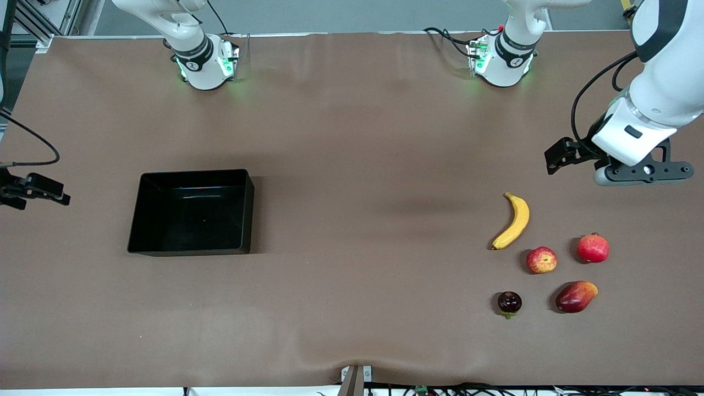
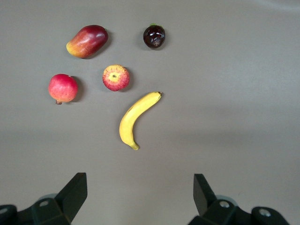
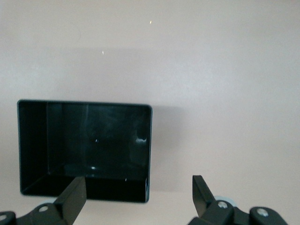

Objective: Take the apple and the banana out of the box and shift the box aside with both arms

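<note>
The black bin [image 1: 191,212] sits open-topped toward the right arm's end of the table. The left gripper [image 2: 139,194] hangs wide open and holding nothing over bare table near the fruit; the right gripper [image 3: 138,197] waits, equally open, beside the bin. The banana [image 1: 513,221] lies toward the left arm's end, the apple [image 1: 542,259] just beside it, nearer the front camera.

I'm seeing three extra fruits sitting on the brown table [image 1: 352,264] toward the left arm's end. A plain red crowned fruit [image 1: 593,248] is lying farthest from the front camera. An oval red-orange mango [image 1: 576,296] is resting nearer to it, and a small dark purple fruit [image 1: 510,302] is sitting beside the mango.
</note>
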Robot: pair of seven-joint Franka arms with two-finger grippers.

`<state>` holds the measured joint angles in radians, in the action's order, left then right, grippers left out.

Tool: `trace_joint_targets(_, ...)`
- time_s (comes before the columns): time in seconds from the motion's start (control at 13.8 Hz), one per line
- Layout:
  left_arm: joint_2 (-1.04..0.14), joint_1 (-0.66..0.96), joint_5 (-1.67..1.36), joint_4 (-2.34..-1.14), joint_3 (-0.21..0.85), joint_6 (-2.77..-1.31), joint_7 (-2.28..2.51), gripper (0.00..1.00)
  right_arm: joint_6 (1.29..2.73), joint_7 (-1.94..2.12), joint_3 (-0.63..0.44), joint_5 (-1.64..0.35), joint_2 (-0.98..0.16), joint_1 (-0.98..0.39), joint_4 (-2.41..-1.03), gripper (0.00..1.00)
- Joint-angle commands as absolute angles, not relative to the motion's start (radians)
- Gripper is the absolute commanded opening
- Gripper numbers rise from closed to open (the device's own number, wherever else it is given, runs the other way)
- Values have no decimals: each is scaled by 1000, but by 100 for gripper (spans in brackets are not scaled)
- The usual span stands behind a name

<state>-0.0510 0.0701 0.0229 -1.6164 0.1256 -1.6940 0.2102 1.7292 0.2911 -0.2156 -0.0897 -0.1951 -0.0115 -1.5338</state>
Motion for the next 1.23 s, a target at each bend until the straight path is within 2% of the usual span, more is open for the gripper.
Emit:
trace_joint_targets(0.0,-29,64,11,-1614,126,-1661,204,100,1637,238,-195,-38,-186,-11,-1464,100)
trace_joint_targets(0.58,-28,61,11,-1609,124,-1660,199,100,1503,235,-175,21,-141,-12,-1419,100)
trace_joint_targets(1.16,-29,60,11,-1588,123,-1658,202,100,1453,235,-175,21,-124,-18,-1413,100)
